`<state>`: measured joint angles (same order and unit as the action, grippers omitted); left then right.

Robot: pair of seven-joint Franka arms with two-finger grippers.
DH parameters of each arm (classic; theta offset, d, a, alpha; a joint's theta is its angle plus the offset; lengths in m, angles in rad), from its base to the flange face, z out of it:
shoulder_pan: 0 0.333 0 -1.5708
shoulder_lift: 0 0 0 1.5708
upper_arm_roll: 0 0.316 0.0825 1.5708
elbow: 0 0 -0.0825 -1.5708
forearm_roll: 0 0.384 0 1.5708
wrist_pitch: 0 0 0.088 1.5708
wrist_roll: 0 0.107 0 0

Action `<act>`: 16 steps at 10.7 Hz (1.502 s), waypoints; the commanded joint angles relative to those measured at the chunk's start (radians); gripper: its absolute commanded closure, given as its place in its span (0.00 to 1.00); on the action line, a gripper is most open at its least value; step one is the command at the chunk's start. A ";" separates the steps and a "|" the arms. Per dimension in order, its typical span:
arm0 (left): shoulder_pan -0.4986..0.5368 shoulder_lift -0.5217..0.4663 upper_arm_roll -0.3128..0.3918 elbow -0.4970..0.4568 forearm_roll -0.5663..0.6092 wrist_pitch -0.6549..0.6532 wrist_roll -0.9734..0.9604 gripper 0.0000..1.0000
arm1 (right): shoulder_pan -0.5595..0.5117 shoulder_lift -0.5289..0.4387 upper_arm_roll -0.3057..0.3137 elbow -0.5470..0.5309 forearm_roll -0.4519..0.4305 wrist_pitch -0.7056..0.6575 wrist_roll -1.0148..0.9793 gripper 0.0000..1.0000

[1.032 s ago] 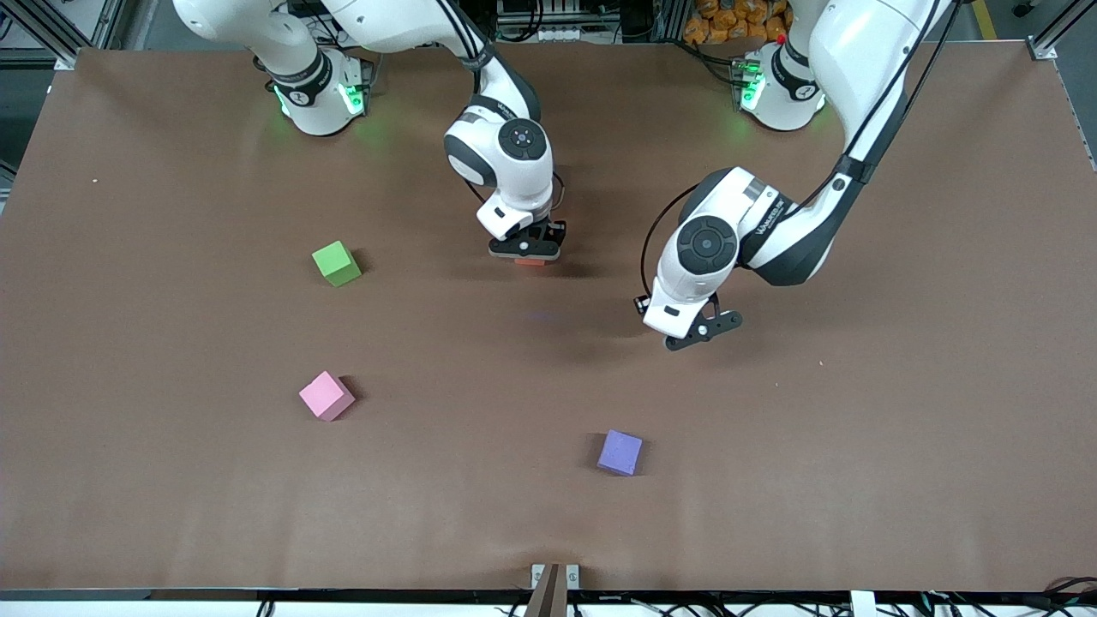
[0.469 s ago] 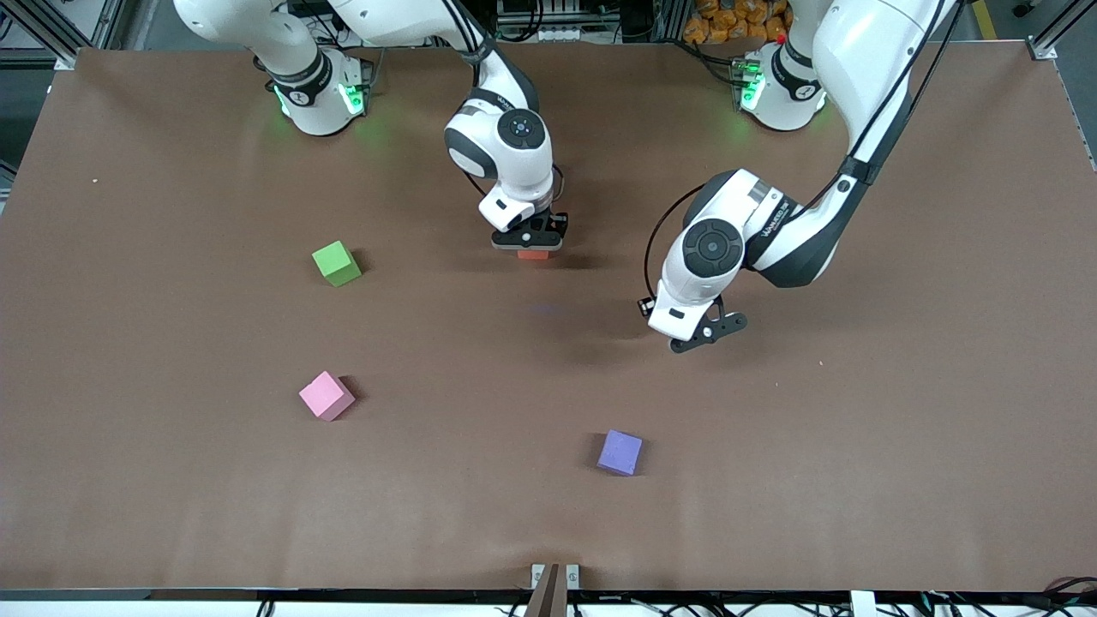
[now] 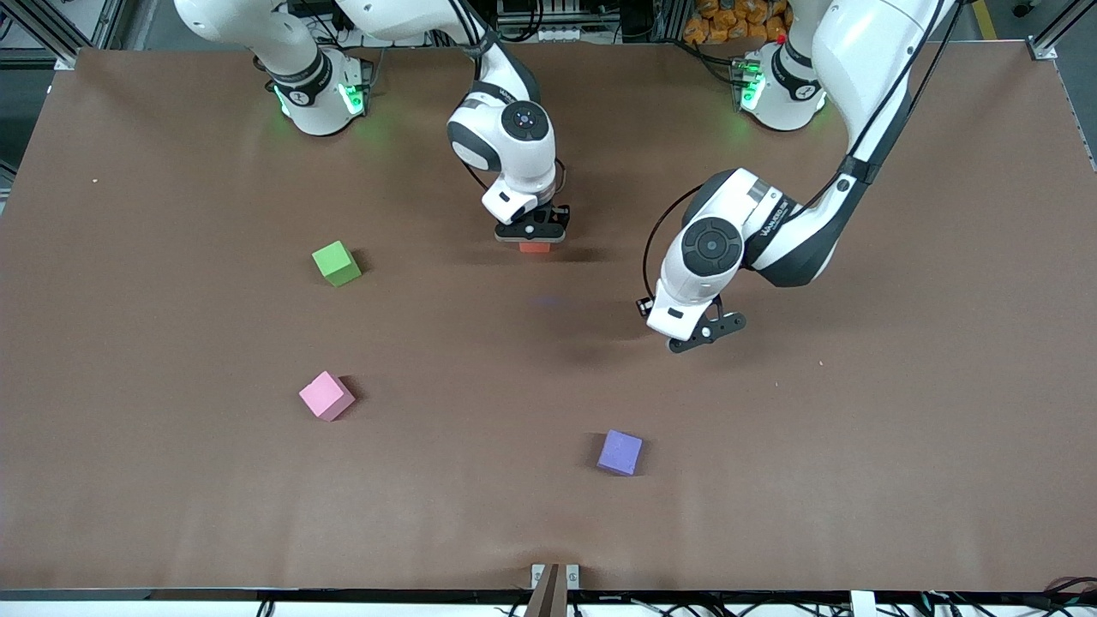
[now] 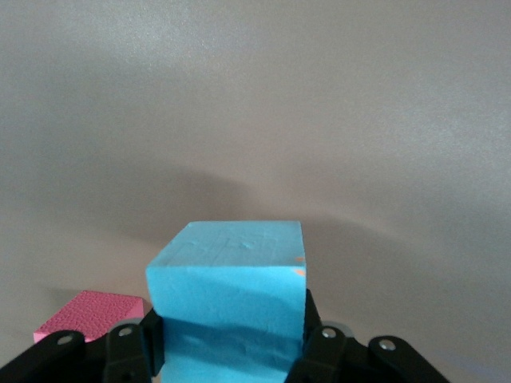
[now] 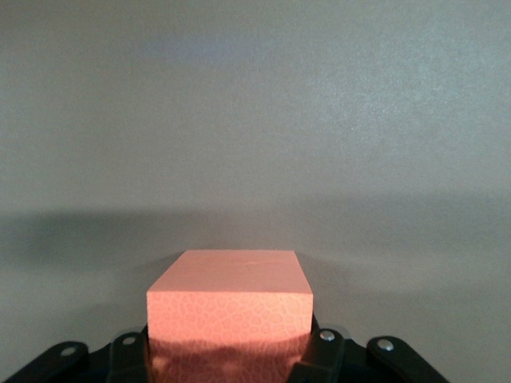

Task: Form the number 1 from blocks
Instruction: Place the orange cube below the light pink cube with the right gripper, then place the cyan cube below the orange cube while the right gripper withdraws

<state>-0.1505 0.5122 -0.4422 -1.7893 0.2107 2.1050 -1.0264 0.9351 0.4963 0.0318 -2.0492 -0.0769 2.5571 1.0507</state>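
In the left wrist view we see the left gripper (image 4: 231,355) pinching a sky blue block (image 4: 229,299), hidden in the front view, with what looks like a deep pink-red block (image 4: 89,314) at its 8 o'clock. The right gripper (image 3: 533,231) pinches an orange block (image 5: 230,307) over the table (image 3: 900,428). Matte green (image 3: 336,262), light pink (image 3: 326,395) and purple (image 3: 620,452) cubes lie apart, nearer the front camera.

From the front, the left gripper (image 3: 704,336) hides its sky blue block (image 4: 227,299). The deep pink-red block (image 4: 88,314) just beside it is partly hidden by the gripper's finger in the left wrist view.
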 commanded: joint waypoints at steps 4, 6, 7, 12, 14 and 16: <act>-0.003 -0.021 -0.003 -0.009 -0.016 0.001 -0.001 1.00 | 0.017 -0.030 -0.003 -0.071 -0.003 0.008 0.028 1.00; -0.012 -0.029 -0.004 0.020 -0.008 0.001 -0.012 1.00 | 0.016 -0.027 -0.004 -0.071 -0.003 0.008 0.029 0.69; -0.026 -0.027 -0.004 0.036 -0.005 0.001 -0.012 1.00 | 0.014 -0.025 -0.004 -0.069 -0.004 0.008 0.070 0.01; -0.124 0.035 -0.004 0.113 0.001 0.016 -0.012 1.00 | -0.059 -0.093 -0.035 0.038 -0.012 -0.176 0.036 0.00; -0.156 0.061 0.000 0.120 0.001 0.036 0.002 1.00 | -0.158 -0.145 -0.035 0.041 -0.012 -0.210 -0.067 0.00; -0.196 0.089 0.003 0.139 0.001 0.056 0.011 1.00 | -0.261 -0.166 -0.035 0.073 -0.009 -0.237 -0.161 0.00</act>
<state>-0.3122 0.5715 -0.4493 -1.6908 0.2108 2.1525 -1.0242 0.7377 0.3584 -0.0155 -1.9832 -0.0772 2.3518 0.9437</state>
